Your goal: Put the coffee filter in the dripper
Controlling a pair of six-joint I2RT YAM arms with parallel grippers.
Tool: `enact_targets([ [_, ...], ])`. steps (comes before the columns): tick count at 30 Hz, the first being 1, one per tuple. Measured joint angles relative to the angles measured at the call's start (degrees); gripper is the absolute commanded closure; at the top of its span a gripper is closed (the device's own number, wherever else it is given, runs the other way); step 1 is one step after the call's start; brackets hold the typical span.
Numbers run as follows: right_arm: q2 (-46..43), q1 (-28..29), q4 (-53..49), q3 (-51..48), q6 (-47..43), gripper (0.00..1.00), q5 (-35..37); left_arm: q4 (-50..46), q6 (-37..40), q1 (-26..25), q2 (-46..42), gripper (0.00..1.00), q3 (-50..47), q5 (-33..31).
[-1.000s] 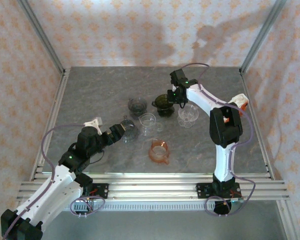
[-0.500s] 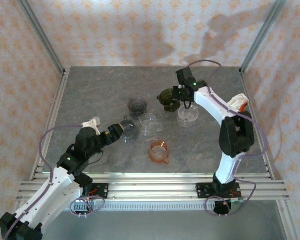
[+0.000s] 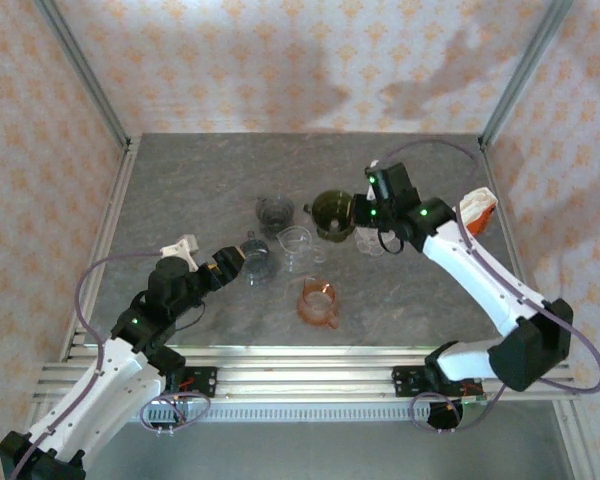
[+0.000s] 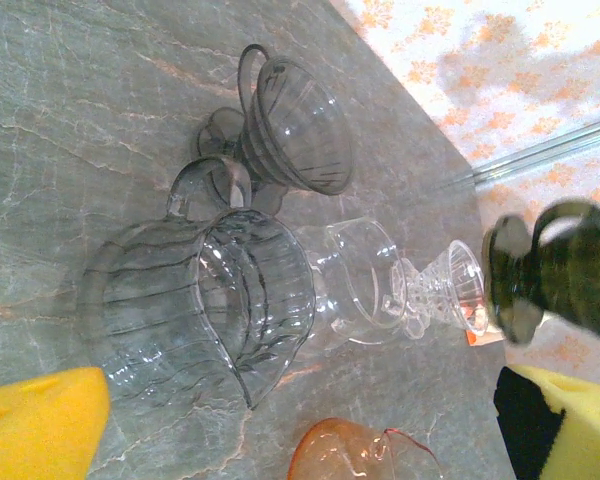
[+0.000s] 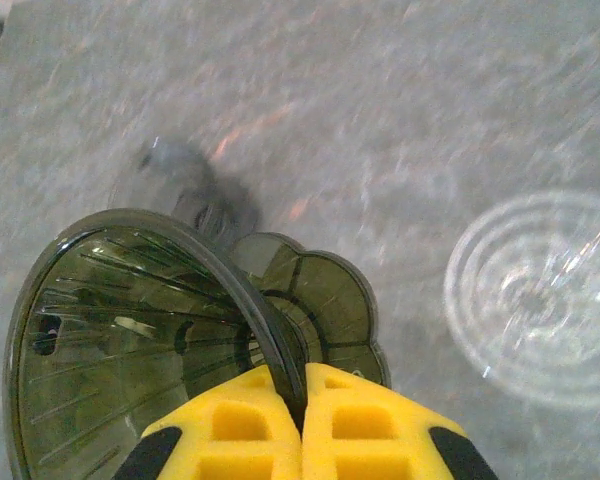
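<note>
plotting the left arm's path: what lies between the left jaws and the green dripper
Top view: a ribbed glass jug just ahead of them, then a clear jug, before the green dripper.

Drippers and jugs bunch mid table: back dripper behind the middle jug, left jug just beside it by the left gripper, near jug out front. The held dripper, rim in the right gripper, is right of the back one.

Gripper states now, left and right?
Left gripper: open, holding nothing.
Right gripper: closed on the green dripper rim.
</note>
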Motion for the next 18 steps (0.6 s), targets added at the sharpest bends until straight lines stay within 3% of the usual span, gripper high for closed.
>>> enact_targets([
  [10, -8.2, 6.0, -4.4, -8.7, 4.0, 1.0, -7.8, 0.1, -0.9, 0.0, -0.1, 0.0, -0.7, 0.2],
  [18, -9.9, 9.3, -3.7, -15.5, 7.7, 1.0, -9.6, 0.1, -1.0, 0.0, -0.1, 0.0, -1.1, 0.2],
])
